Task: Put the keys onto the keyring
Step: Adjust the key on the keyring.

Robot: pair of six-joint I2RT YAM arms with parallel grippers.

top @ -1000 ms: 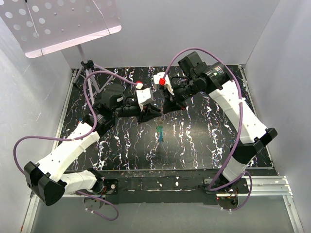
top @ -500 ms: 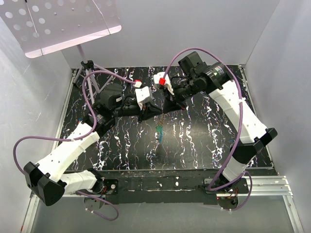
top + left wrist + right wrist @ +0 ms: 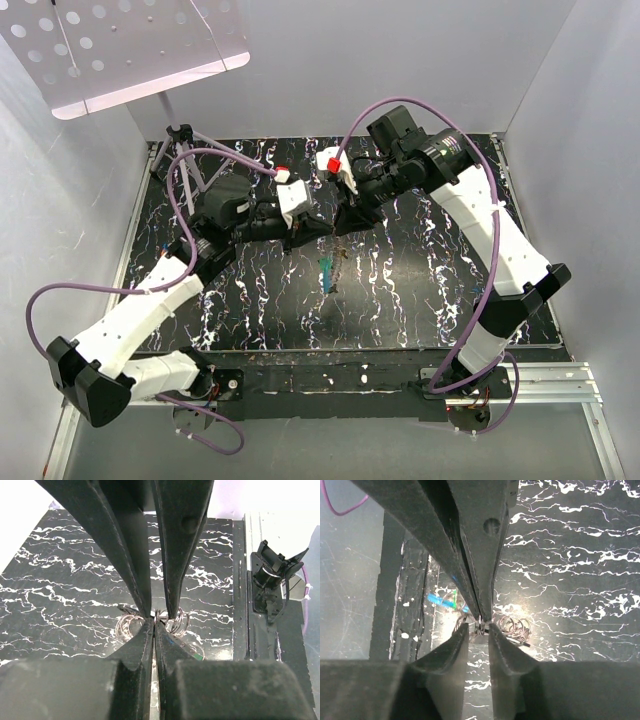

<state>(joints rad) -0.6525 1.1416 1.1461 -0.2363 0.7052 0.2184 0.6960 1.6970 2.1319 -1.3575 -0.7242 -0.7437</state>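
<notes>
Both grippers meet tip to tip above the middle of the black marbled mat [image 3: 420,290]. My left gripper [image 3: 318,232] is shut, its jaws pressed together in the left wrist view [image 3: 154,622] on a thin silvery keyring [image 3: 480,625]. My right gripper [image 3: 336,227] is slightly open, its fingertips [image 3: 492,628] standing either side of that ring [image 3: 158,615]. The keys [image 3: 328,270], teal and blue, hang in the air from the grippers. The right wrist view shows a blue head [image 3: 436,600] and a green head [image 3: 454,600].
The keyring's thin wire loops hang at the fingertips. A tripod [image 3: 182,160] with a perforated white board [image 3: 120,50] stands at the back left. White walls enclose the mat. A metal rail [image 3: 550,380] runs along the near edge.
Both grippers stay tip to tip. The left arm has shifted slightly up. The keys hang in about the same spot.
</notes>
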